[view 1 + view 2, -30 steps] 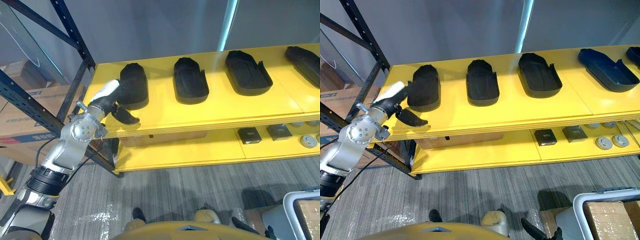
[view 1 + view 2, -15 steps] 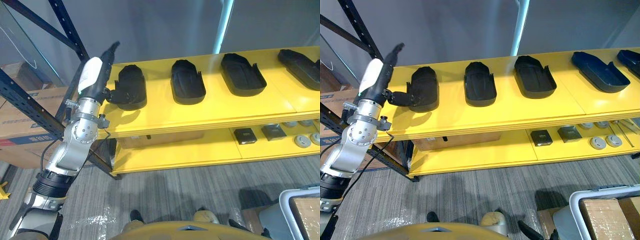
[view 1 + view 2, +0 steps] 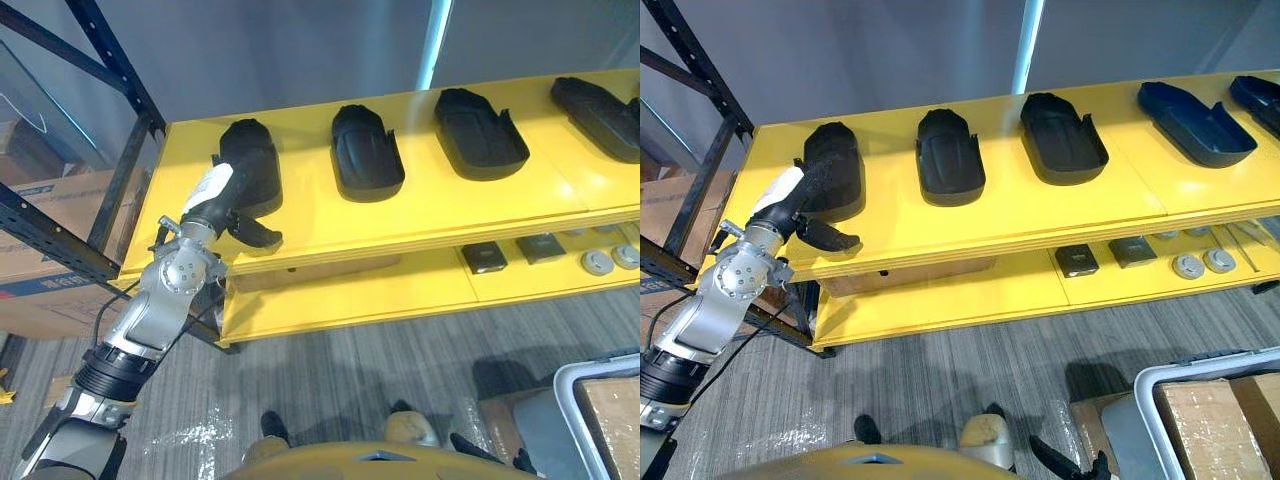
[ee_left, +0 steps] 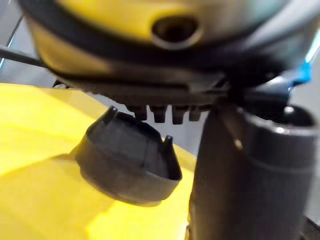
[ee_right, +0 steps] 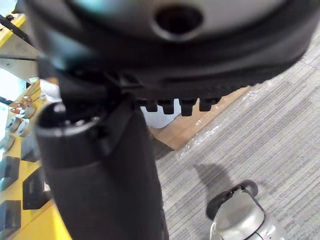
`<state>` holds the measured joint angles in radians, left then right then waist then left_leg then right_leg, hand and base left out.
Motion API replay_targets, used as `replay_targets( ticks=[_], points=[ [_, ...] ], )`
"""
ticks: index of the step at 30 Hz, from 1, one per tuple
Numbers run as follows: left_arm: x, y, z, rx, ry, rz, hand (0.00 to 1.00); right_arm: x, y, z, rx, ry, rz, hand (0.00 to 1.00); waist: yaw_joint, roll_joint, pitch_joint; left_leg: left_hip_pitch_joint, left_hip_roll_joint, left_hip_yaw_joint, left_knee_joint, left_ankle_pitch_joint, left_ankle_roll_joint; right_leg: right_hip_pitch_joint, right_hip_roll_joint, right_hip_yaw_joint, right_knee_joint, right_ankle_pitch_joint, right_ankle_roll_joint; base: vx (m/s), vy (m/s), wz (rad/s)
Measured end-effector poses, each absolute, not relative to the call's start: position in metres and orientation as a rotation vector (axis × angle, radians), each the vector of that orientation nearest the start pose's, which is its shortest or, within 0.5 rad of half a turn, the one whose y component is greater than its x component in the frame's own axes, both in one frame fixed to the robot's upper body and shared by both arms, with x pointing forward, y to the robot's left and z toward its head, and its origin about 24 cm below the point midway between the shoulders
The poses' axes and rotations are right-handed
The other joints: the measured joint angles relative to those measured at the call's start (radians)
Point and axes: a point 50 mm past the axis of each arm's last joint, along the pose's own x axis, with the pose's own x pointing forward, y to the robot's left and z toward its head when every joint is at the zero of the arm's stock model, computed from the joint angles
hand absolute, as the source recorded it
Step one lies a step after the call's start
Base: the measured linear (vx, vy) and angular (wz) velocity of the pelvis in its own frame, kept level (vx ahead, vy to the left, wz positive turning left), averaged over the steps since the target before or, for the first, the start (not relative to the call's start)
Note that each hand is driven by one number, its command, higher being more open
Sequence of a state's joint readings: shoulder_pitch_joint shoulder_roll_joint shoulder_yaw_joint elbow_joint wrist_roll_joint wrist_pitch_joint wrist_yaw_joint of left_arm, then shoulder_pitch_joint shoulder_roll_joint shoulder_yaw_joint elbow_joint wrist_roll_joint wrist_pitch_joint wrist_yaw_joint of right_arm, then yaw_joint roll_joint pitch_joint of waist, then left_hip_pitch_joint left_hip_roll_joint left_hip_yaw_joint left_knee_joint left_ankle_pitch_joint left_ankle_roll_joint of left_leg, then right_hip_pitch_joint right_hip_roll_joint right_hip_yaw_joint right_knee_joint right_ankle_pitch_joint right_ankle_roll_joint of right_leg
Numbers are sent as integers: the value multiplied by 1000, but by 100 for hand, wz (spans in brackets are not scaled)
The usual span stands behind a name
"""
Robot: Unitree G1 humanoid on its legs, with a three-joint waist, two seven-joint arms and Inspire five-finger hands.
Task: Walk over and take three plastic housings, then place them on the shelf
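1. Three black plastic housings lie at the left end of a longer row on the yellow shelf [image 3: 330, 225]: the leftmost housing [image 3: 252, 165], the middle housing [image 3: 366, 155] and the third housing [image 3: 480, 135], each well apart from the next.
2. My left hand [image 3: 228, 212] sits at the shelf's left front, just beside the leftmost housing.
3. Its fingers [image 3: 258, 238] reach loosely across that housing's near end, spread and gripping nothing.
4. My right hand [image 5: 100, 165] hangs over the grey floor [image 5: 250, 140], its fingers relaxed and empty.
5. I read this as the tail of the placing step: all three housings rest on the shelf and neither hand holds one.
6. The next move calls for lifting the left hand up and back from the shelf edge, keeping the fingers from clipping the leftmost housing.
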<state>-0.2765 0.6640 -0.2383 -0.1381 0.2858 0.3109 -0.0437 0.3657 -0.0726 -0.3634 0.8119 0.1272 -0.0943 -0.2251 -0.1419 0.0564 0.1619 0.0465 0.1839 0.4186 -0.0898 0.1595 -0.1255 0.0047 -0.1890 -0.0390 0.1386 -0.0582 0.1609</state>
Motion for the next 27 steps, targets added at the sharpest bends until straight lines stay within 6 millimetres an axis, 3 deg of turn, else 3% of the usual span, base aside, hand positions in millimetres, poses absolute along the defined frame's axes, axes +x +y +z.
replay_targets(
  ticks=[10,27],
  points=[
    [297,193,119,998,55,-342,100,16,-257,-142,23,1029,-776,100,1,12,8,0,0,2,0,-6,-5,0,-1,0,0,1,2,0,0,0],
    [298,196,118,1032,116,-385,100,11,-264,-140,29,1027,-825,100,2,33,1,13,1,2,0,-8,-8,15,-2,-5,-2,2,3,0,0,0]
  ],
)
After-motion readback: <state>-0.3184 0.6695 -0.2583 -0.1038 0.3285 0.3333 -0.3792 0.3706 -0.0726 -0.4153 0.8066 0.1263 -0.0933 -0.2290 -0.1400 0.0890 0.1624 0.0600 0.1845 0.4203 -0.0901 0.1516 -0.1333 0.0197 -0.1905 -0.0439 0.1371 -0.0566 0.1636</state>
